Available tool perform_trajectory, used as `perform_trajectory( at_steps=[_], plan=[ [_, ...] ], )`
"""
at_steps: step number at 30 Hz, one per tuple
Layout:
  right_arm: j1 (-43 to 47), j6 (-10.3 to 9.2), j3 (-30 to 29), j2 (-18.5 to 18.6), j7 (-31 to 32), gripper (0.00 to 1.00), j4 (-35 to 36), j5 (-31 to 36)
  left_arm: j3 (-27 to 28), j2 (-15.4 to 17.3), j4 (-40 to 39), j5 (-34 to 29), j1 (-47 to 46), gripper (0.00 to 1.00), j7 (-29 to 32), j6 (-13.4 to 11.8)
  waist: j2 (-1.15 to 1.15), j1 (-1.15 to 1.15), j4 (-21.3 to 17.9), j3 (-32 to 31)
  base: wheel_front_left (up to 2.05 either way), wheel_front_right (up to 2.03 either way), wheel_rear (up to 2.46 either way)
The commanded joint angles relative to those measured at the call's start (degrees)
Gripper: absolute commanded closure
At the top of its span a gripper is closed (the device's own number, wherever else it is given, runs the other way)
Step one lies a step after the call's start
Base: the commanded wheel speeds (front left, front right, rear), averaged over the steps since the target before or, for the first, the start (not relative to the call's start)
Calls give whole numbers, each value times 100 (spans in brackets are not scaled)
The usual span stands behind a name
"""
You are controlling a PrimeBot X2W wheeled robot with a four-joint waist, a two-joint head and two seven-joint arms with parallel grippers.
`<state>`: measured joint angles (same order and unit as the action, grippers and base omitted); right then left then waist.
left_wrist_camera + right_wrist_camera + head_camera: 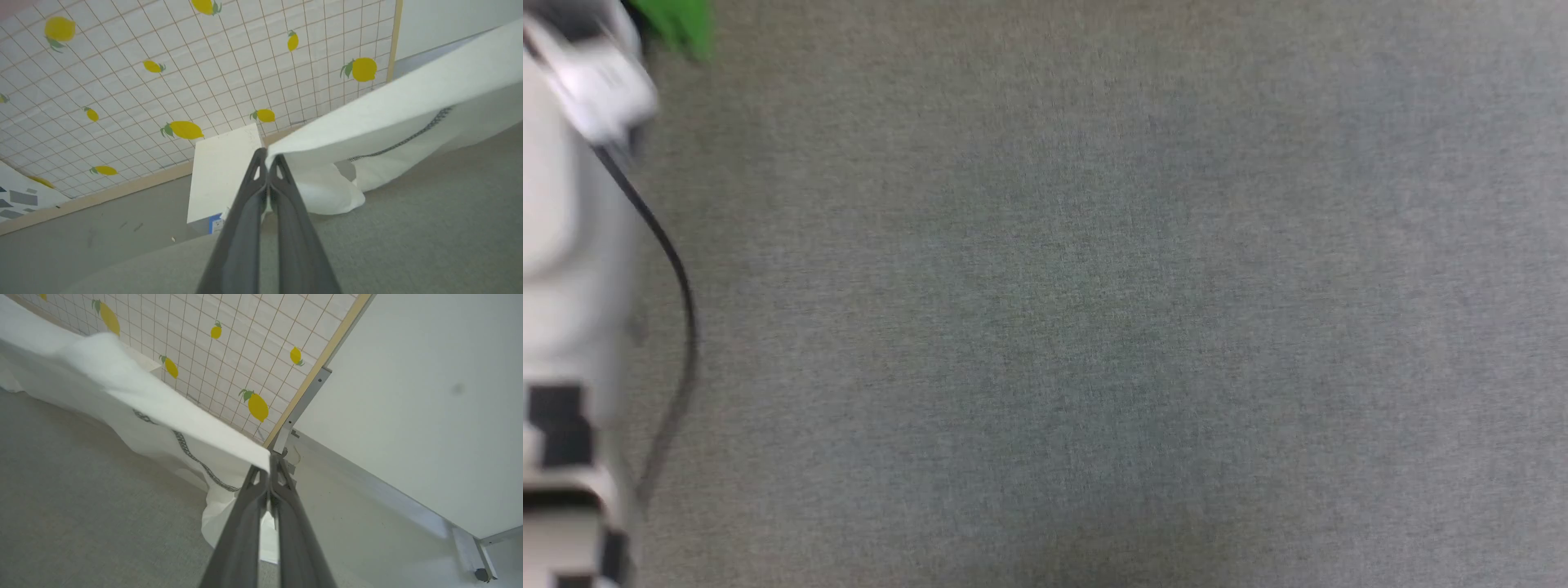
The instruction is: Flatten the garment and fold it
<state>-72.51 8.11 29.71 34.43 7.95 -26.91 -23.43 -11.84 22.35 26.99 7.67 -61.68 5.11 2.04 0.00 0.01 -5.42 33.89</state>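
No text, number or brand is legible; the small blue label [215, 223] on the white box [220, 179] is too small to read.

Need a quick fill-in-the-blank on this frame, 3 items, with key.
1. The left gripper and the right gripper are each shut on an edge of the thin white ___.
2. The screen behind it is printed with yellow ___.
3. In the left wrist view, a rigid white ___ stands beyond the left gripper, in front of the screen.

Missing words: shirt; lemons; box.
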Motion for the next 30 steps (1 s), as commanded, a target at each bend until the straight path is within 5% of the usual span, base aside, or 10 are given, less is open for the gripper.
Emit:
perform_trajectory(
  at_steps=[1,7,13,30],
  plan=[
    [392,-62,23,149,-73,100,47,-125,37,-11,51,165,397,100,104,1,0,-1,96,-338,0,0,0],
    [2206,-62,19,273,0,100,693,-549,84,-232,-215,826,2096,100,690,131,0,-1,175,-1033,0,0,0],
    [4106,-62,-656,253,350,100,1423,-563,168,-403,-1020,1400,3827,100,1233,52,0,-1,266,-1673,0,0,0],
    [8073,-62,-3255,-1257,2588,100,3668,29,406,-423,-3013,1969,6966,100,2256,-794,0,-1,499,-2341,0,0,0]
  ],
)
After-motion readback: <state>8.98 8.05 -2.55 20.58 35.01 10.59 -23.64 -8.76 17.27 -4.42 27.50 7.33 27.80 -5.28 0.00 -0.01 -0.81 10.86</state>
